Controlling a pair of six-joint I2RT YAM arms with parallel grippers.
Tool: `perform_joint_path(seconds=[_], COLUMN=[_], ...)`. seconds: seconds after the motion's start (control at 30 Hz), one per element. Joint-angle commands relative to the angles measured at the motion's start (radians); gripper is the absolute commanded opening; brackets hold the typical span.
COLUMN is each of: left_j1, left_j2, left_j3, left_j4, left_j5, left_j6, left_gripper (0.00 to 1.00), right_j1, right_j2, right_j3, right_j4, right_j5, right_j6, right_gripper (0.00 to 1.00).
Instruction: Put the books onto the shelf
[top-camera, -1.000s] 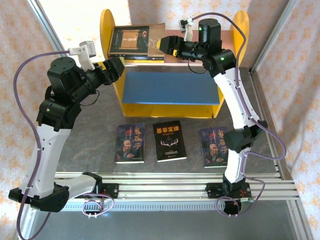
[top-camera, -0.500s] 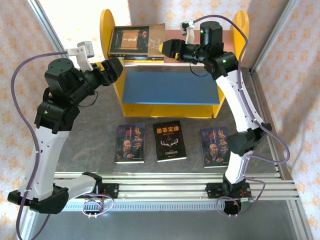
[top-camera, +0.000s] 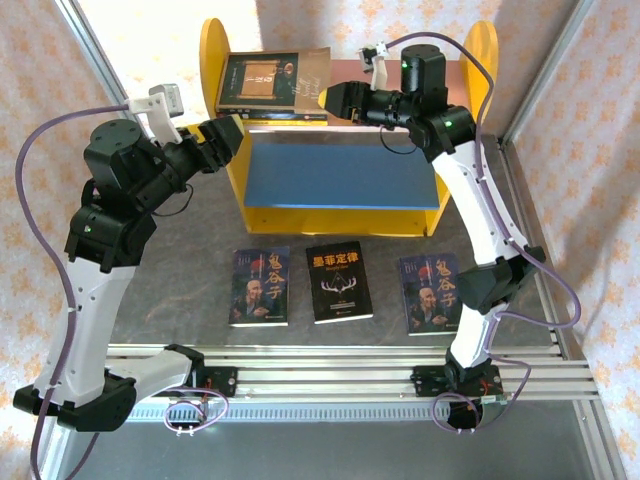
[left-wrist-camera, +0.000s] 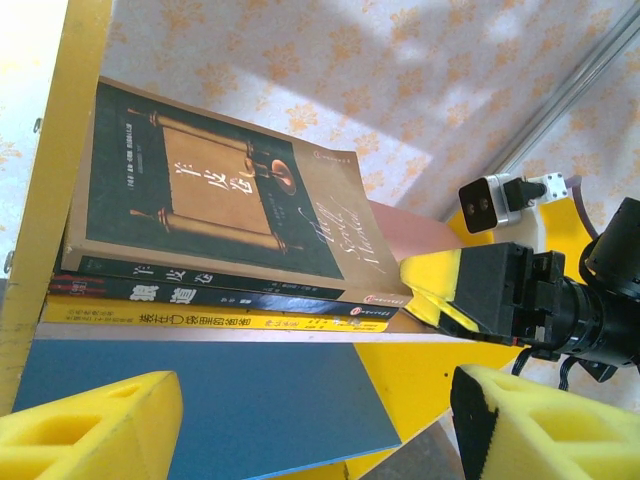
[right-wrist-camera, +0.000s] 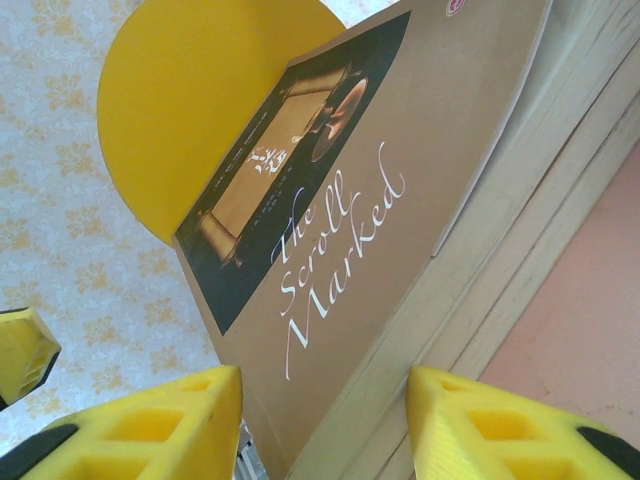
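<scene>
**A:** Right gripper (right-wrist-camera: 320, 405): what's it doing?

**B:** Its jaws stand apart, astride the free corner of the tan-brown book (right-wrist-camera: 400, 150), and I see no pinch on it. The left gripper (left-wrist-camera: 315, 400) hangs wide and empty just off the left side panel of the shelf (top-camera: 213, 60).

**A:** Where does that book lie?

**B:** On top of a flat stack on the shelf's pink upper board (right-wrist-camera: 590, 330), over a dark-spined book (left-wrist-camera: 200, 288) and a yellow-covered book (left-wrist-camera: 200, 320).

**A:** How will it handle?

**B:** I'd guess it's light and floppy, with a slick cover. Held by one corner it would sag, so a bite near the spine looks safer.

**A:** And its looks?

**B:** Tan cover, a dark panel showing a scroll, and white script lettering.

**A:** What about the others?

**B:** Three lie flat on the table in front of the shelf: a bearded-man book (top-camera: 260, 287), the antlers book (top-camera: 338, 282), and a second bearded-man book (top-camera: 432, 292).
</scene>
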Motion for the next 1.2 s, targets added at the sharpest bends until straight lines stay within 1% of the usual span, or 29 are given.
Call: perform_joint_path(seconds=[0.0,0.2,0.5,0.67,0.8,0.9,1.0,1.17], left_j1=[-0.008,-0.007,-0.008,-0.008,-0.008,-0.007,-0.006,-0.006], left_j2=[-0.015,-0.012,-0.018,-0.029,-0.03,-0.046,-0.08,-0.106], left_j3=[-0.002,-0.003,0.003,0.003,-0.001,-0.017,-0.072,-0.116], left_j4=[-0.013,-0.01,-0.025,-0.064,-0.087,-0.124,-0.133,-0.168], left_j5=[-0.018,-0.014,-0.028,-0.084,-0.116,-0.186,-0.252,-0.288], left_j6=[0.023,0.022,0.029,0.06,0.074,0.094,0.108,0.117], left_gripper=[0.7,0.7,0.7,0.7,0.7,0.7,0.71,0.71], right_j1=[-0.002,-0.002,-0.006,-0.007,-0.008,-0.007,-0.006,-0.006], right_j2=[-0.024,-0.022,-0.024,-0.026,-0.023,-0.011,0.003,0.013], right_j3=[-0.003,-0.001,0.002,-0.004,0.0,0.011,0.026,0.044], right_j4=[0.026,0.027,-0.006,0.0,0.018,0.027,0.026,0.005], right_j5=[-0.053,-0.073,-0.006,-0.015,-0.044,-0.093,-0.128,-0.102], right_j6=[0.0,-0.001,-0.013,-0.012,-0.007,0.0,0.006,-0.002], right_gripper=[0.46,0.46,0.49,0.47,0.45,0.46,0.46,0.46])
